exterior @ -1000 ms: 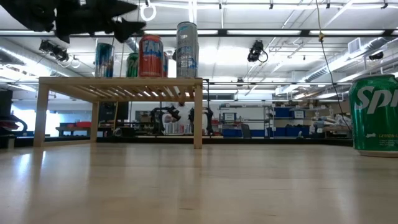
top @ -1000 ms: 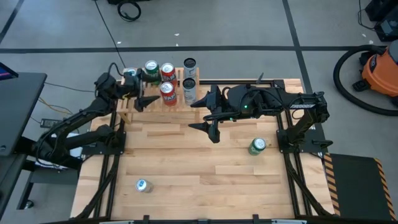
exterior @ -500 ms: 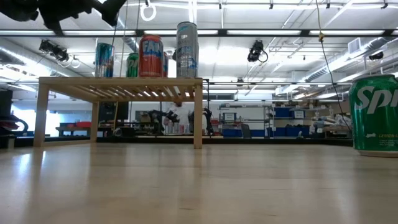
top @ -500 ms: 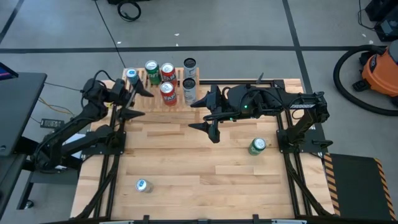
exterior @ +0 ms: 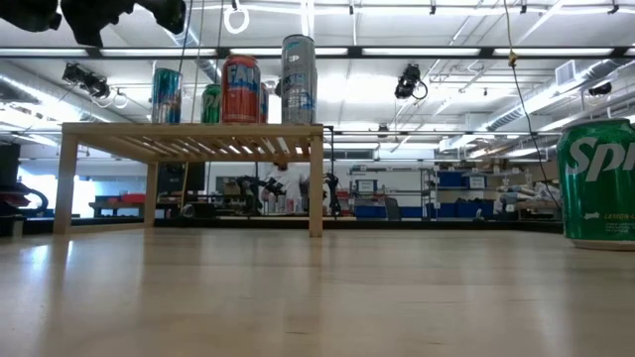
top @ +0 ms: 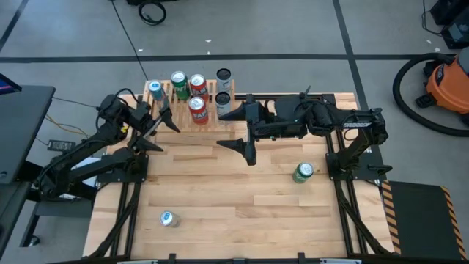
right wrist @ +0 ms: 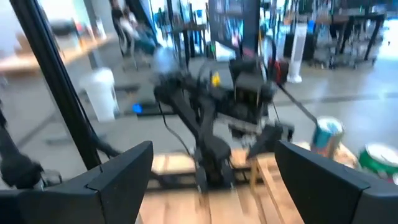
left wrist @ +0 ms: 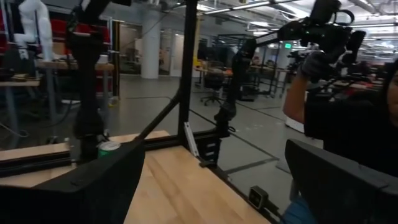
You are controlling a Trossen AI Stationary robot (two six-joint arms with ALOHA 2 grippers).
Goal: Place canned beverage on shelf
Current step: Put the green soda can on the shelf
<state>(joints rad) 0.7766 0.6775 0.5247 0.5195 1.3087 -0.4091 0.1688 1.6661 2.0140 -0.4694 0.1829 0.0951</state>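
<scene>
The shelf (top: 187, 110) stands at the table's far edge, left of centre, bearing six upright cans. A green can (top: 303, 172) stands on the table to the right, a blue can (top: 168, 218) near-left. The left gripper (top: 160, 125) hovers spread by the shelf's left end, holding nothing; the right gripper (top: 236, 128) hovers spread, empty, just right of the shelf.
</scene>
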